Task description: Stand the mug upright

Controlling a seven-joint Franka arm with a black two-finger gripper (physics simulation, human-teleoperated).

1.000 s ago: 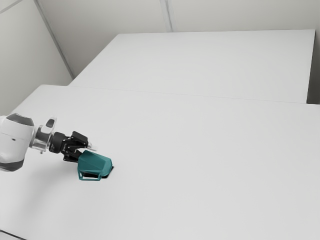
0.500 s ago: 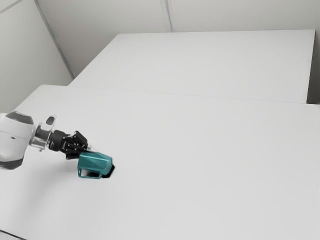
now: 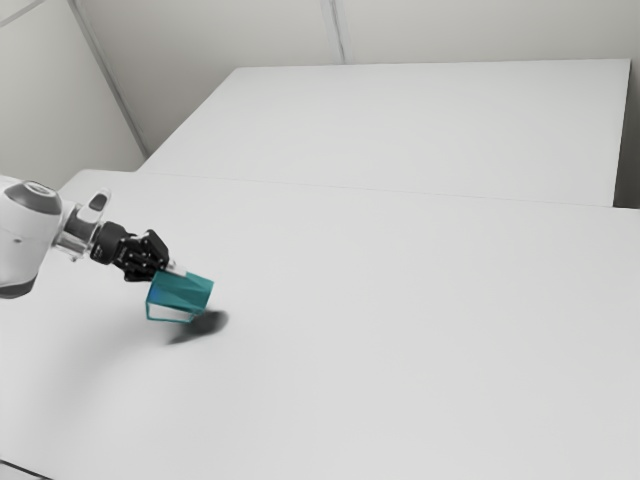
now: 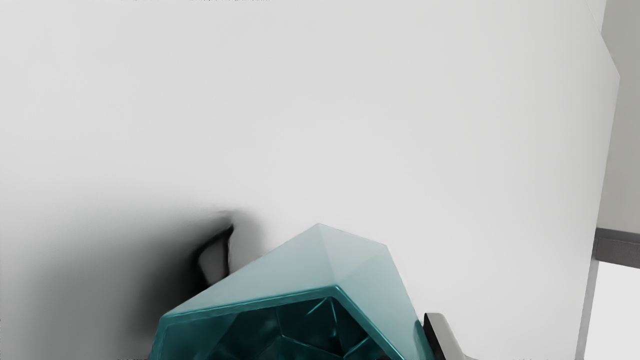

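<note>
My gripper (image 3: 172,269) is at the exterior view's left, shut on the teal faceted mug (image 3: 182,291) near its rim. The mug hangs tilted on its side above the table, with its shadow below and its handle on the lower side. In the wrist view the open mouth of the mug (image 4: 280,305) faces my hand. There the gripper (image 4: 411,347) has one finger against the outside of the wall; the other is mostly hidden at the mug's inside.
The white table (image 3: 380,330) extends toward the exterior view's right. Another white surface (image 3: 420,130) lies behind it, with pale walls beyond. A table edge runs along one side of the wrist view.
The gripper has closed on the mug's wall, and hand and mug have risen from the table. The mug has shifted slightly toward the exterior view's left, and its shadow has separated from it.
</note>
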